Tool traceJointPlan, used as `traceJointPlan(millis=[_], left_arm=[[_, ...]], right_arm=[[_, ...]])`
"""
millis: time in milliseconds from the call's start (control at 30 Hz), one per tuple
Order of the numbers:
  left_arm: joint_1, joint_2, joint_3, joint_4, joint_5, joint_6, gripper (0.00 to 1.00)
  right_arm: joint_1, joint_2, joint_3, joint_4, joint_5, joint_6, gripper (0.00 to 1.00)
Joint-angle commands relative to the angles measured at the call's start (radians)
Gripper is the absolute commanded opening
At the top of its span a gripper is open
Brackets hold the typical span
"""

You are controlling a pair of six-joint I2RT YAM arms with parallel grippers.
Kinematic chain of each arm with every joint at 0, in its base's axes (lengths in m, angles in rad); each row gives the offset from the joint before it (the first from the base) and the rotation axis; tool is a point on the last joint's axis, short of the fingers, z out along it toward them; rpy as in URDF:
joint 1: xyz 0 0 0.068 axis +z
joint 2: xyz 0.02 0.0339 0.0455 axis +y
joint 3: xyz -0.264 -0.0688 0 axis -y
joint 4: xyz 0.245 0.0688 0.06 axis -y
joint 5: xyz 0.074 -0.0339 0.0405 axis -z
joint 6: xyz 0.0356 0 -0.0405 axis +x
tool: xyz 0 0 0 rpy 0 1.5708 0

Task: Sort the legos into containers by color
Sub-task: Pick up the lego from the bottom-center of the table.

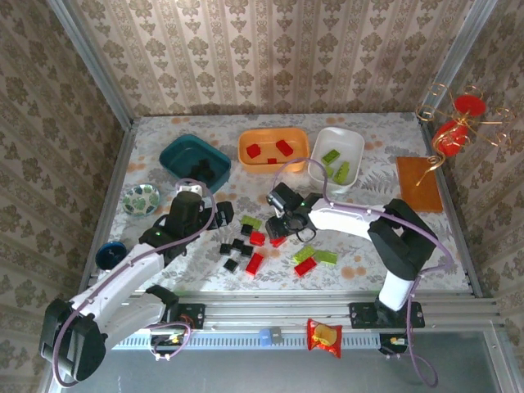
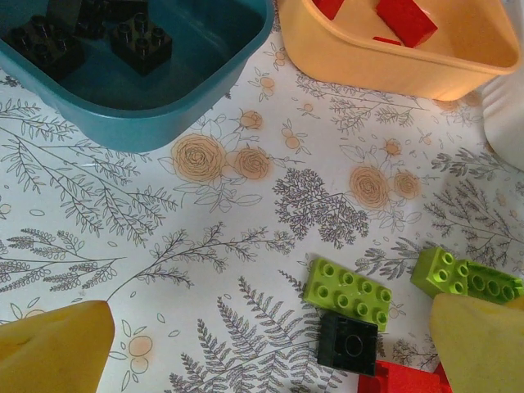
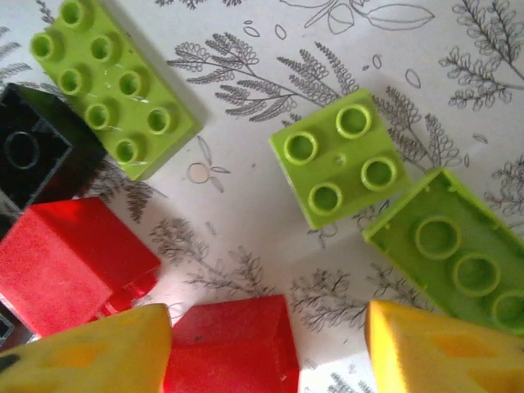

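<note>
Bench (image 1: 221, 131) has a floral cloth, both arms bolted at its near edge. Left arm (image 1: 123, 282) reaches toward the dark teal tray (image 1: 178, 154). The left jaws are released and wide: yellow fingertips (image 2: 53, 352) sit at the two bottom corners of the wrist view, cloth and loose bricks between them, nothing held. Right arm (image 1: 401, 237) bends in over the loose pile mid-bench. The right jaws stand apart, straddling a red brick (image 3: 229, 348) — one fingertip (image 3: 90, 352) right at its edge, clear gap to the other, so not clamped. Three trays sit in a row at the far side: teal on the left with black bricks (image 2: 139, 41) inside, orange tray (image 1: 274, 166) in the middle with red bricks (image 1: 284, 147), white tray (image 1: 348, 135) on the right with lime bricks (image 1: 332, 155). Loose legos lie between the arms — black squares (image 1: 241, 246), a red oblong (image 1: 255, 262), lime pieces (image 1: 315, 255). Just beyond the right fingertips: a lime square brick (image 3: 340, 160) studs up, a lime oblong (image 3: 110, 86), and an upturned lime brick (image 3: 458, 254).
</note>
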Motion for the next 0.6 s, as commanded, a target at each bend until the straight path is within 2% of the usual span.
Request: traceJointPlan(millis=[0, 233, 433, 567], left_arm=[[0.012, -0.010, -0.014, -0.002, -0.007, 0.004, 1.00], [0.024, -0.013, -0.026, -0.008, 0.000, 0.004, 1.00], [0.031, -0.014, -0.026, -0.001, 0.005, 0.006, 1.00], [0.032, -0.009, -0.024, -0.001, 0.007, 0.006, 1.00]], right_arm=[[0.027, -0.024, 0.003, -0.027, 0.060, -0.008, 0.73], [0.053, 0.034, -0.004, -0.046, 0.056, 0.000, 0.73], [0.053, 0.054, -0.015, -0.040, 0.066, 0.001, 0.61], [0.053, 0.043, -0.009, -0.034, 0.050, -0.008, 0.43]])
